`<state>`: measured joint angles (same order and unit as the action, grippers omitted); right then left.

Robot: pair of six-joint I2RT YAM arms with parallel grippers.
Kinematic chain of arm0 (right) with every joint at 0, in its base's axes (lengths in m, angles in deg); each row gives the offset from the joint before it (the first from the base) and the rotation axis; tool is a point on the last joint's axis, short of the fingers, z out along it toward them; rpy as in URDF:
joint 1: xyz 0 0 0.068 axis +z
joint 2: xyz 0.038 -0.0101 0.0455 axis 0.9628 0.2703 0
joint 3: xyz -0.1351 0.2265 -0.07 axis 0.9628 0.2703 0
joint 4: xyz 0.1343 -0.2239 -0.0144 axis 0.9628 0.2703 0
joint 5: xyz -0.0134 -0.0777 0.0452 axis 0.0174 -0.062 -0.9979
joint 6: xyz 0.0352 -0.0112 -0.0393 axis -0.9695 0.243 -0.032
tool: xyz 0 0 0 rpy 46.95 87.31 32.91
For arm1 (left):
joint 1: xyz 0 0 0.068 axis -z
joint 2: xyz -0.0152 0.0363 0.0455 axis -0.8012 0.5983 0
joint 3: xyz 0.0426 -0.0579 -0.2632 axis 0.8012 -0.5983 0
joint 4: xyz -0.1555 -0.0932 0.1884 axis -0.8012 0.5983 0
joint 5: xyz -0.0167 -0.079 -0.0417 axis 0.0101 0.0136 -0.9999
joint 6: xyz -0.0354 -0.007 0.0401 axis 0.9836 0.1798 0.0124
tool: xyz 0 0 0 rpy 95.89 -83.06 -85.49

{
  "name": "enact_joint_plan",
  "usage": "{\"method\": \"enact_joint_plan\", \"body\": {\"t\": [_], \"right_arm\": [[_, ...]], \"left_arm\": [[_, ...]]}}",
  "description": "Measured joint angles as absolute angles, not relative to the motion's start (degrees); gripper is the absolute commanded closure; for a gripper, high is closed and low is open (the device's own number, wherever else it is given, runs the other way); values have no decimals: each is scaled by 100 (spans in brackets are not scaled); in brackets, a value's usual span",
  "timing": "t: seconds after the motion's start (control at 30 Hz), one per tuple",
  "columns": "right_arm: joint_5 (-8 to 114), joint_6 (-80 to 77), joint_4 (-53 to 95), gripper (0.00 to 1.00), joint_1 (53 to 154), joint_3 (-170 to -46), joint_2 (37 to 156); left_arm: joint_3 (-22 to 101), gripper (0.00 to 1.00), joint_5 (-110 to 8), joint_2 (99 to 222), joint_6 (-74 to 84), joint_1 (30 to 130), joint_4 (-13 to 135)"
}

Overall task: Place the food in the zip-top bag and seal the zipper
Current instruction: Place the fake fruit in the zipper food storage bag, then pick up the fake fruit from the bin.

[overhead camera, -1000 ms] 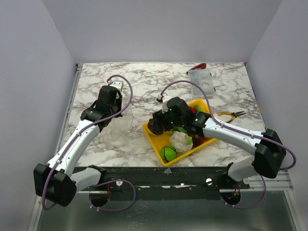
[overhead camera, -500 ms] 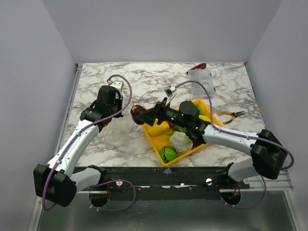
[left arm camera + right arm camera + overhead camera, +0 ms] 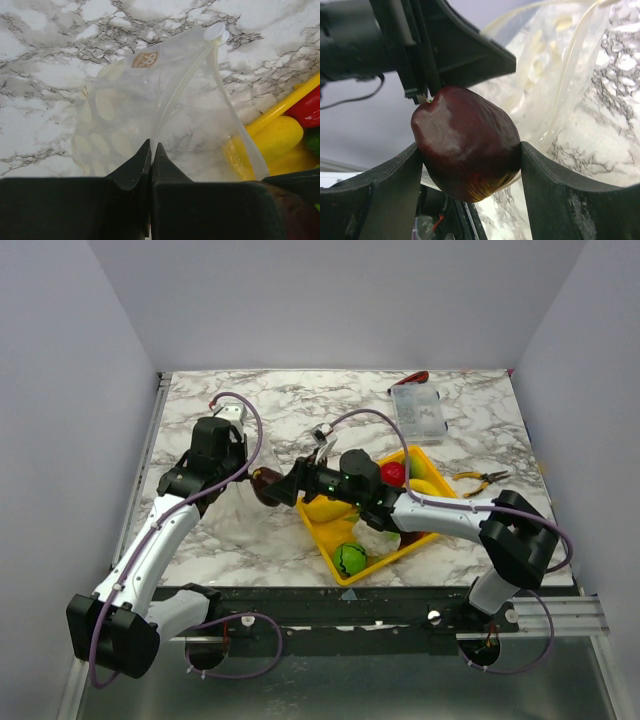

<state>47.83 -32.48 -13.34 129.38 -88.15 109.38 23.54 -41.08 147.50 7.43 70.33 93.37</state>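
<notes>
Swinging left off the yellow rectangular plastic tray point(image 3: 320, 540), my right gripper point(image 3: 272, 488) now hangs at the thin, floppy transparent zip-top bag point(image 3: 130, 100), whose mouth edge is pinched up by the left gripper point(image 3: 151, 152), fingers shut. Right fingers point(image 3: 390, 192) clamp the dark purple toy fruit point(image 3: 467, 145): rigid, light, probably slick, best held across its widest middle.

orange label point(image 3: 145, 59) on zip-top bag point(image 3: 120, 120), illegible

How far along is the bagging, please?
Not done: nothing shows inside the zip-top bag. In hand: left gripper pinches its mouth edge; right gripper holds the dark purple piece at the opening. Left: red pepper, green piece and more in the yellow tray, then the zipper.
</notes>
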Motion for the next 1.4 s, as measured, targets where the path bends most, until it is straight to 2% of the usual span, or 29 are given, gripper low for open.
{"method": "enact_joint_plan", "body": {"t": [0.07,0.13,0.2,0.23,0.73,1.1,1.4], "right_arm": [[4895,-3121,-1060,39,13054,-8961,10993],[5052,-2970,-759,27,13170,-9129,11011],[5194,-2837,-483,3,13258,-9276,11022],[5262,-2786,-359,0,13293,-9344,11026],[5972,-2644,865,2,13349,-9892,10899],[6331,-1954,2089,13,13349,-9540,9478],[6090,-1582,3849,15,13349,-9033,8995]], "left_arm": [[2345,100,-4174,14750,769,7011,9302],[2336,100,-4215,14750,778,7009,9291],[2334,100,-4248,14750,800,6983,9280],[2334,100,-4253,14750,802,6981,9276],[2334,100,-4307,14741,813,6970,9273],[2334,100,-4248,14634,791,6970,9276],[2334,100,-4248,14660,791,6970,9276]]}}
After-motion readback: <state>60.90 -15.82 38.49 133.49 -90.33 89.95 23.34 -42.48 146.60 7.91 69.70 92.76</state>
